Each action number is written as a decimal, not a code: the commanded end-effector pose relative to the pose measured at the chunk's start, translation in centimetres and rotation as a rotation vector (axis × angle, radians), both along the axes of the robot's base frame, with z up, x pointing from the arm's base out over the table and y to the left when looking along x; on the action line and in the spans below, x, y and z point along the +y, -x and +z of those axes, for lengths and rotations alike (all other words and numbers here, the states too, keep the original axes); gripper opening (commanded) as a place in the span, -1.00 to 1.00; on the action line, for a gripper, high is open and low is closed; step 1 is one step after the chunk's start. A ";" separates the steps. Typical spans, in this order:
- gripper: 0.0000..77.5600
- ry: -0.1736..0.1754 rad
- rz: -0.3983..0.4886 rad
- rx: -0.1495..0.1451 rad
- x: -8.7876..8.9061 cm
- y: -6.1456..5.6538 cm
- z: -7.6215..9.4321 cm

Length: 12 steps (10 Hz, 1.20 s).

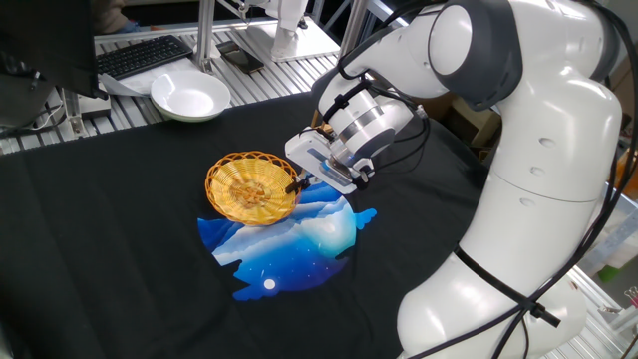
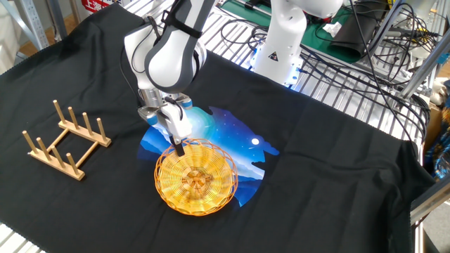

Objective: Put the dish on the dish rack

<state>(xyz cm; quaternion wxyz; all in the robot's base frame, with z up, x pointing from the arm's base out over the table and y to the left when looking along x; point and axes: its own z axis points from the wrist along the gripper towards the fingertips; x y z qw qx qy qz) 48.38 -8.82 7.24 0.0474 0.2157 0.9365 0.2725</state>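
The dish [image 1: 250,187] is a round golden woven basket-plate, lying over the edge of a blue and white patch on the black cloth; it also shows in the other fixed view [image 2: 196,176]. My gripper [image 1: 296,185] is closing on the dish's rim at its right side, seen at the rim's far edge in the other view [image 2: 179,147]. The dish still lies flat. The dish rack [image 2: 66,140], light-brown wood with upright pegs, stands on the cloth to the left, well apart from the dish.
A white bowl [image 1: 189,97] sits at the back of the table by a keyboard [image 1: 145,55]. The blue and white patch [image 1: 289,239] lies under the dish. Cables and a metal grid [image 2: 337,77] run along the far side.
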 end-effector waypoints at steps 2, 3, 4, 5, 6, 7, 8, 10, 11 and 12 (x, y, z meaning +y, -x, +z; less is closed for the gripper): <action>-0.97 0.043 0.017 0.034 -0.3 0.4 3.1; -0.97 0.045 0.018 0.036 -0.3 0.4 3.2; -0.97 0.053 0.020 0.040 -0.4 0.5 3.6; -0.97 0.054 0.020 0.041 -0.4 0.5 3.7; -0.97 0.081 0.021 0.051 -0.5 0.6 4.4; -0.97 0.106 0.026 0.060 -0.6 0.7 4.9; -0.97 0.132 0.030 0.067 -0.7 0.8 5.4; -0.97 0.209 0.051 0.084 -1.0 0.8 6.4; -0.97 0.210 0.051 0.084 -1.0 0.8 6.4; -0.97 0.265 0.070 0.097 -1.3 0.6 7.5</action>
